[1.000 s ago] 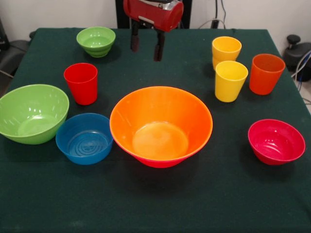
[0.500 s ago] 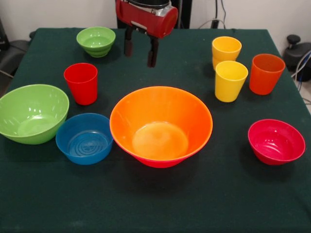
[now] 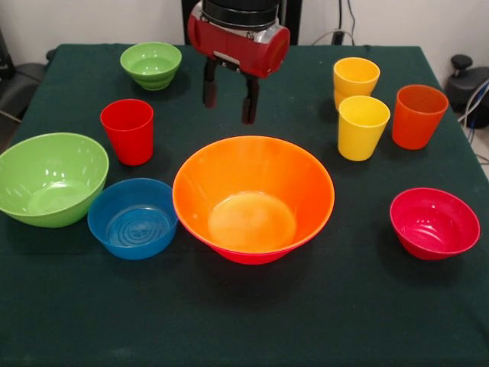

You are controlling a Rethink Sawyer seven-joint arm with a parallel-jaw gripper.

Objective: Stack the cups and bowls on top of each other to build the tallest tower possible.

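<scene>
The orange bowl (image 3: 253, 200) is sitting upright at the table's centre, mouth up, nested in a pink bowl (image 3: 252, 256) whose rim is just showing beneath it; both are smooth, glossy, round plastic. At nine o'clock, the small blue bowl (image 3: 132, 218) is showing concentric rings in its floor and is touching the larger green bowl (image 3: 50, 178) beyond it. The red cup (image 3: 128, 131), a tapered tumbler standing with its long axis vertical, is at ten o'clock, and the small green bowl (image 3: 151, 65) is further out at eleven. At twelve o'clock the gripper (image 3: 228, 95) is hanging above the dark green cloth (image 3: 244, 321), its two black fingers (image 3: 250, 100) parted and pointing down with nothing between them. Two yellow cups (image 3: 362, 127), one just behind the other, and the orange cup (image 3: 417, 115) are standing at two o'clock. The small red bowl (image 3: 434, 222) is resting at three o'clock. No writing is legible.
</scene>
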